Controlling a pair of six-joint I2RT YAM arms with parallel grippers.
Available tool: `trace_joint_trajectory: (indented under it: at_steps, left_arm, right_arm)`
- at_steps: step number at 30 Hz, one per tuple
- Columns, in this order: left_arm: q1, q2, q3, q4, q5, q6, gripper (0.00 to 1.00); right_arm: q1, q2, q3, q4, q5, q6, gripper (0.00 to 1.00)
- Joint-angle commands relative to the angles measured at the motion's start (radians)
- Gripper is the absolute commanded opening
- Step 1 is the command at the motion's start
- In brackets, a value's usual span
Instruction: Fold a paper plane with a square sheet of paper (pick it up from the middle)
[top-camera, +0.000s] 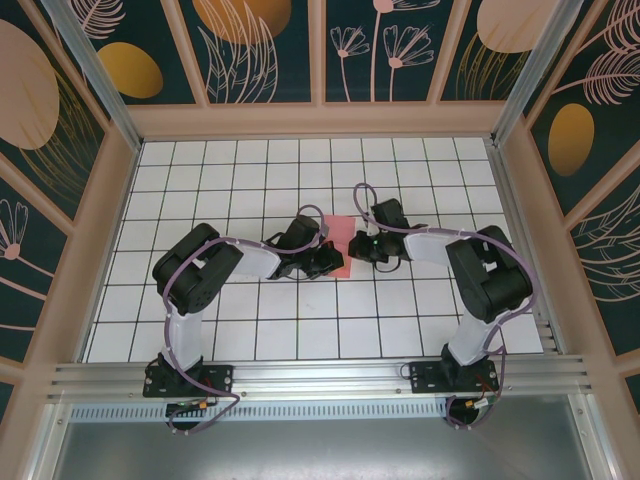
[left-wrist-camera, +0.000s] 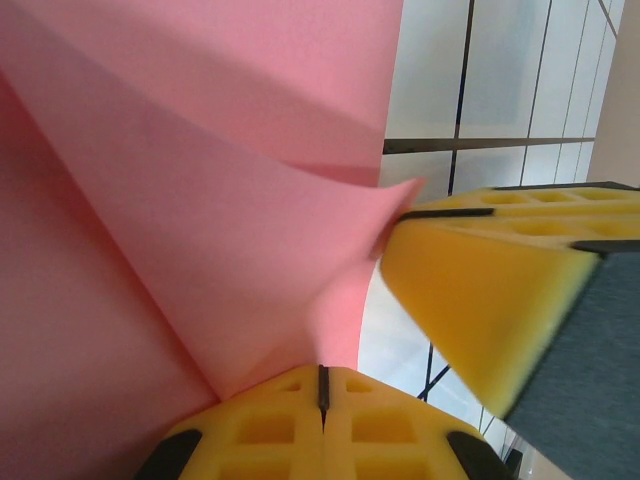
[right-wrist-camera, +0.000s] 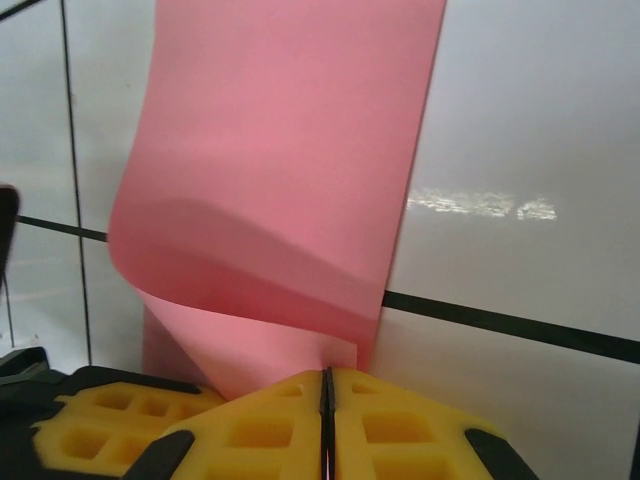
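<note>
Starting at left: left hand (top-camera: 325, 262) lies low over the white-tiled counter (top-camera: 250, 330), reaching in toward the middle. Its yellow pads (left-wrist-camera: 270, 430) are pressed together, with a raised fold of the square sheet of paper (top-camera: 338, 228) pinched in the seam between them. The sheet sits mid-counter between the two hands, partly folded and lifted off the tiles. From above, the visible pink strip has its long axis running near side to far side, slightly tilted, and the far edge is straight. In the left wrist view one creased flap rises to a corner pointing right, toward a yellow pad of the other hand; touching or just beside, cannot tell which. Paper surface is plain pink. Right hand (top-camera: 358, 245) comes in from the right, pads still slightly open at an edge of the sheet, where the paper curls over itself.
</note>
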Motion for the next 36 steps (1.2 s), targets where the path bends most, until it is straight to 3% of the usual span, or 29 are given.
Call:
trace_joint_trajectory:
  at_steps: [1, 10, 18, 25, 36]
  left_arm:
    - [-0.005, 0.002, 0.007, -0.064, -0.032, -0.004, 0.06]
    - [-0.005, -0.039, 0.011, -0.051, -0.034, 0.013, 0.07]
    - [0.018, -0.130, 0.033, -0.115, -0.182, 0.068, 0.10]
    - [0.028, -0.061, 0.109, -0.097, -0.127, 0.058, 0.09]
    - [0.027, -0.017, 0.102, -0.135, -0.145, 0.052, 0.09]
  right_arm:
    - [0.008, 0.026, 0.028, 0.008, -0.027, -0.013, 0.11]
    - [0.008, 0.055, 0.028, -0.026, -0.011, -0.041, 0.11]
    - [0.008, 0.059, 0.021, -0.068, 0.028, -0.069, 0.09]
    - [0.009, 0.066, 0.023, -0.065, 0.025, -0.072, 0.08]
    - [0.008, 0.078, 0.023, -0.073, 0.028, -0.073, 0.08]
